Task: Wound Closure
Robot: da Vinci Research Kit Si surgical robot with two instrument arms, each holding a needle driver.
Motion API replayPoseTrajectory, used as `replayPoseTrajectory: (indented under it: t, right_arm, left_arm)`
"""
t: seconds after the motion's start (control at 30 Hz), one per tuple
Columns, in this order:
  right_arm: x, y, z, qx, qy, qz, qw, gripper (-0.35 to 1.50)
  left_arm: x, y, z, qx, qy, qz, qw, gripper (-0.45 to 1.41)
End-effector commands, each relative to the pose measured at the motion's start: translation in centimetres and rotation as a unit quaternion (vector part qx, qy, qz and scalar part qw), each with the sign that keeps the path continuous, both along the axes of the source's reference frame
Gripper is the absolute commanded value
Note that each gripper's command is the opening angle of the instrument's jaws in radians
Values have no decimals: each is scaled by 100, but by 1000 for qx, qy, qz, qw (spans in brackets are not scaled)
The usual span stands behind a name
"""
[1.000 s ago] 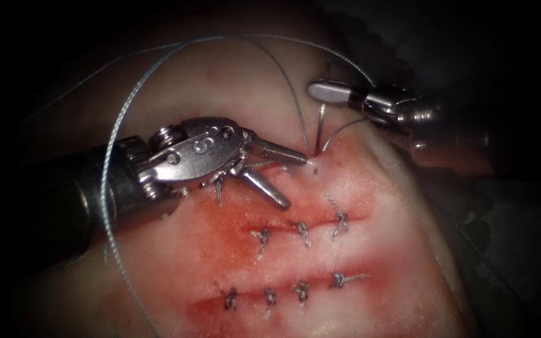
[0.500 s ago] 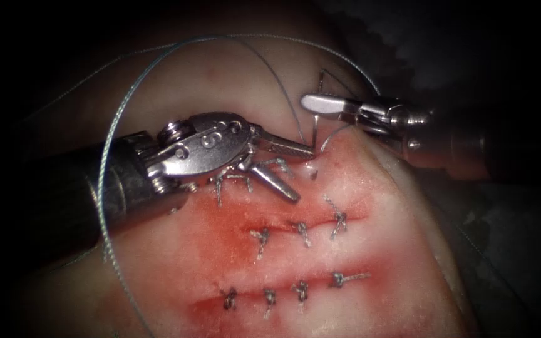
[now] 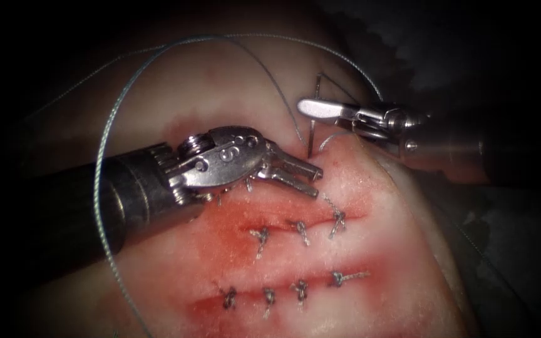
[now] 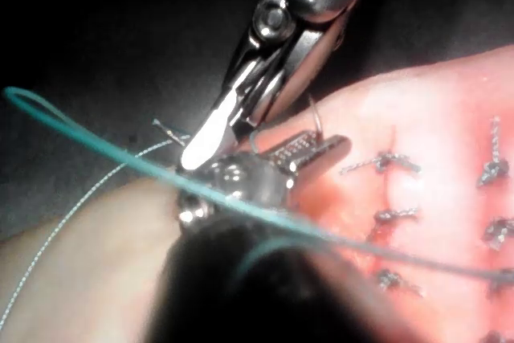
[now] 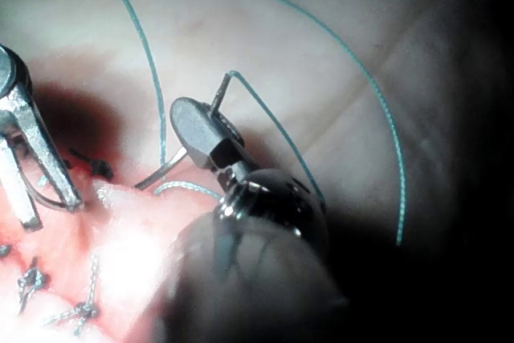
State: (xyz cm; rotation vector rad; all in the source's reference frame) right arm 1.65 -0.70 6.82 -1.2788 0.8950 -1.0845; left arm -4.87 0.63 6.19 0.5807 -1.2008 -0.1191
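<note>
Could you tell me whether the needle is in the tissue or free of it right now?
In the tissue. The right tool, jaws shut, holds the needle near its tail end; its body is in the tissue, its tip out between the left tool's jaws.

Glossy metal claw (image 3: 311,178), thin steel needle (image 3: 312,134), moist rough tissue (image 3: 370,250).

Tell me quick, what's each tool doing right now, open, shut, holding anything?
Left tool: jaws slightly open on the tissue, holding nothing.
Right tool: shut on the needle near its tail end; the needle's body is in the tissue, its tip out between the left tool's jaws.
</note>
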Motion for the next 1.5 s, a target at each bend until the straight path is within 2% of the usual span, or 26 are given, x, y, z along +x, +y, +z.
replayPoseTrajectory:
  t: [0.03, 0.13, 0.17, 0.2, 0.23, 0.27, 0.33, 0.37, 0.4, 0.43, 0.47, 0.6, 0.63, 0.67, 0.73, 0.8, 0.9, 1.0, 1.03, 1.07, 1.1, 1.13, 1.17, 1.27, 1.33, 1.5]
  right_arm:
    - [10, 4, 3, -2, 3, 1, 1000, -35]
    - [12, 2, 1, -19, -2, 0, 1000, -35]
    - [14, 1, 1, -58, -21, 10, 998, -21]
    - [16, -4, -1, -193, -97, 40, 976, 10]
    - [17, -7, -2, -247, -126, 51, 959, 34]
    - [16, -12, -5, -302, -148, 61, 940, 54]
    - [15, -20, -10, -354, -156, 78, 919, 78]
    - [15, -25, -15, -401, -165, 91, 897, 86]
    - [14, -28, -19, -423, -170, 101, 884, 93]
    - [13, -32, -28, -452, -187, 115, 865, 98]
    - [12, -29, -42, -457, -209, 123, 856, 94]
    - [9, -2, -83, -496, -222, 121, 831, 74]
    - [9, -2, -83, -496, -222, 121, 831, 74]
    - [4, 12, -100, -509, -220, 120, 824, 69]
    - [0, 21, -111, -510, -222, 124, 822, 69]
    - [-8, 28, -120, -500, -222, 127, 827, 86]
    - [-16, 31, -122, -497, -218, 125, 830, 93]
    - [-24, 34, -119, -495, -215, 123, 833, 93]
    - [-27, 36, -119, -494, -214, 122, 834, 54]
    - [-26, 37, -119, -496, -208, 118, 835, 29]
    - [-26, 36, -119, -501, -195, 108, 836, 7]
    - [-25, 34, -118, -512, -174, 90, 837, -3]
    - [-24, 33, -120, -515, -140, 70, 843, -28]
    - [-28, 29, -130, -519, -68, 33, 852, -35]
    - [-32, 31, -137, -528, -47, 15, 848, -35]
    - [-24, 26, -116, -520, -45, -9, 853, -35]
  left_arm:
    - [-5, 12, 1, 12, 10, -4, 1000, -45]
    - [-3, 16, -2, 69, 35, -4, 997, -45]
    - [-3, 18, -3, 93, 46, -11, 995, -45]
    - [-3, 23, -6, 149, 56, -30, 987, -45]
    - [-3, 24, -8, 183, 57, -42, 981, -45]
    - [-3, 25, -10, 221, 64, -52, 972, -45]
    - [-5, 26, -15, 281, 75, -90, 953, -45]
    - [-6, 28, -19, 332, 76, -111, 933, -45]
    - [-7, 30, -22, 371, 74, -125, 917, -45]
    - [-9, 36, -30, 453, 64, -148, 877, -45]
    - [-10, 44, -37, 515, 40, -167, 840, -45]
    - [-7, 69, -59, 592, -1, -197, 781, -45]
    - [-7, 69, -59, 592, -1, -197, 781, -45]
    - [-4, 87, -76, 633, -23, -210, 745, -45]
    - [-1, 103, -91, 663, -37, -219, 715, -45]
    - [11, 132, -122, 702, -51, -237, 670, -45]
    - [22, 156, -147, 720, -61, -254, 643, -45]
    - [32, 177, -173, 734, -73, -258, 624, -45]
    - [34, 182, -183, 736, -73, -255, 623, -45]
    - [35, 184, -187, 737, -74, -252, 623, -45]
    - [34, 185, -193, 738, -74, -250, 622, -45]
    - [33, 185, -196, 742, -74, -247, 619, -45]
    - [32, 185, -200, 743, -77, -244, 619, -45]
    - [27, 181, -210, 739, -78, -232, 628, -45]
    - [23, 176, -213, 738, -77, -222, 632, -45]
    - [6, 153, -207, 732, -73, -211, 643, -45]
